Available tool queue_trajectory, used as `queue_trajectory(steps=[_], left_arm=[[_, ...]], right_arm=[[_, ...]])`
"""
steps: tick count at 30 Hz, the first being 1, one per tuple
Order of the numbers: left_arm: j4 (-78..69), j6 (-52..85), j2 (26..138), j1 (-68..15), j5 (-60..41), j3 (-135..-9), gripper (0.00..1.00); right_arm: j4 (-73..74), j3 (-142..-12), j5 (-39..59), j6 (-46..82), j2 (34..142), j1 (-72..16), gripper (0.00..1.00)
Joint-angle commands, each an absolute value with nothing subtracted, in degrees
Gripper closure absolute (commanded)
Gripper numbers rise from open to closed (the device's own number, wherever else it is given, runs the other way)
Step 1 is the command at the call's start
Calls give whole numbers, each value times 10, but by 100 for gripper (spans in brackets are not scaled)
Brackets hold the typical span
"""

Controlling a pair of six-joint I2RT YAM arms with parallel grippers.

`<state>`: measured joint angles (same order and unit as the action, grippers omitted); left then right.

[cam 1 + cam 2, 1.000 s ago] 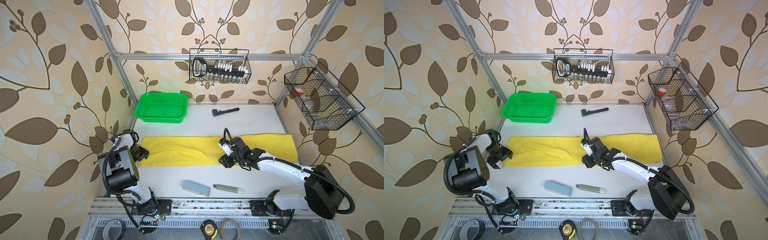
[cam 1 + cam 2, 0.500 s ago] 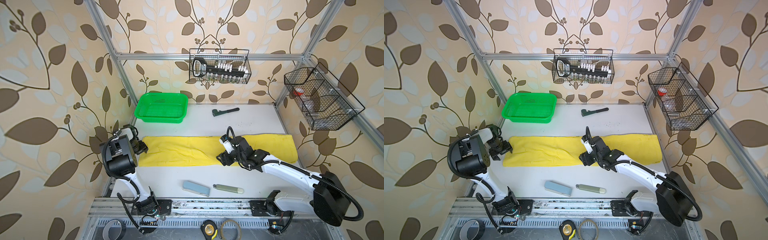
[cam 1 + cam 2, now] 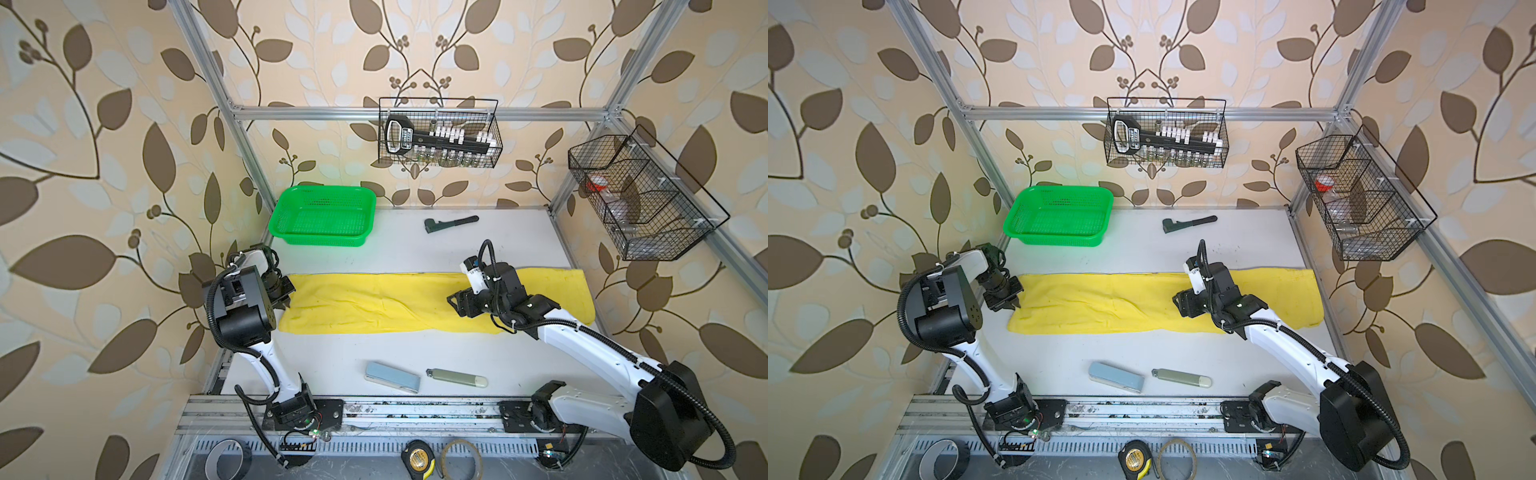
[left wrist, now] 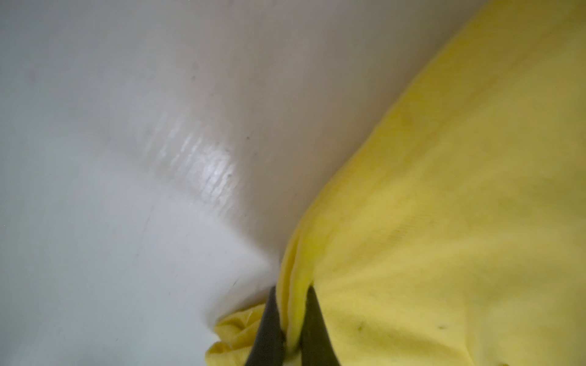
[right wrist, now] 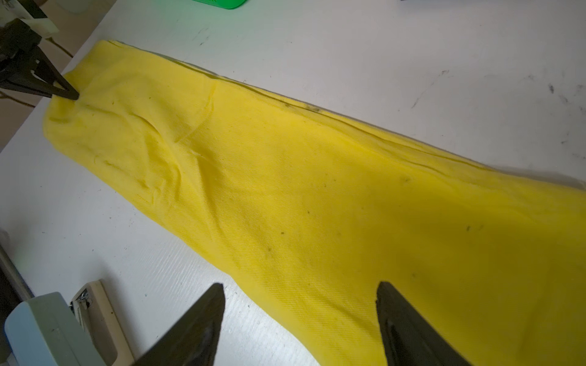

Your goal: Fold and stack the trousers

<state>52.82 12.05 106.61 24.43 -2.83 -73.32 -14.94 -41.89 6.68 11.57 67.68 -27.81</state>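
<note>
- The trousers [image 3: 415, 303] lie flat as one long yellow band across the middle of both top views, on the white table [image 3: 415, 257]. Their left end is at the left gripper [image 3: 286, 291].
- The left gripper is clenched on the trousers. At the bottom of the left wrist view its dark fingers [image 4: 269, 329] pinch a raised fold at the cloth's edge.
- The right gripper [image 5: 299, 285] is released, with its jaws wide apart. It sits right of centre at the lower edge of the trousers, one finger over bare table and the other over cloth.
- The green basket [image 3: 320, 239] sits at the upper left of the table, apart from the trousers. Its mesh floor is in full view.
- The wire basket [image 3: 496, 133] hangs on the rear rail at top centre. It holds a black rack [image 3: 432, 139] with a loop handle and rows of white pieces. The things under the rack are too small to tell.
- The side wire basket [image 3: 665, 245], at the right of the frame, is split into compartments. A red-and-white item [image 3: 598, 185] lies in the uppermost one. Clear things lie in the lower ones, but I cannot tell what they are.
</note>
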Motion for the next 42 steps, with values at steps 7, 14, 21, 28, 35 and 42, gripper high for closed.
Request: queue_trajectory(steps=[7, 14, 21, 28, 35, 42], left_arm=[[685, 134, 1020, 274, 55, -868, 100], [739, 190, 980, 316, 43, -952, 100], [756, 236, 926, 278, -58, -983, 100], [746, 333, 850, 127, -113, -945, 100], [698, 485, 847, -87, -108, -959, 100], [619, 564, 936, -255, -90, -976, 100]], right_arm=[[-151, -433, 89, 109, 692, -271, 25], [-140, -437, 102, 114, 702, -270, 25], [-131, -433, 124, 125, 705, -240, 24], [-152, -428, 138, 104, 687, -176, 24], [-164, -424, 148, 85, 673, -117, 24], [-154, -422, 143, 85, 661, -99, 24]])
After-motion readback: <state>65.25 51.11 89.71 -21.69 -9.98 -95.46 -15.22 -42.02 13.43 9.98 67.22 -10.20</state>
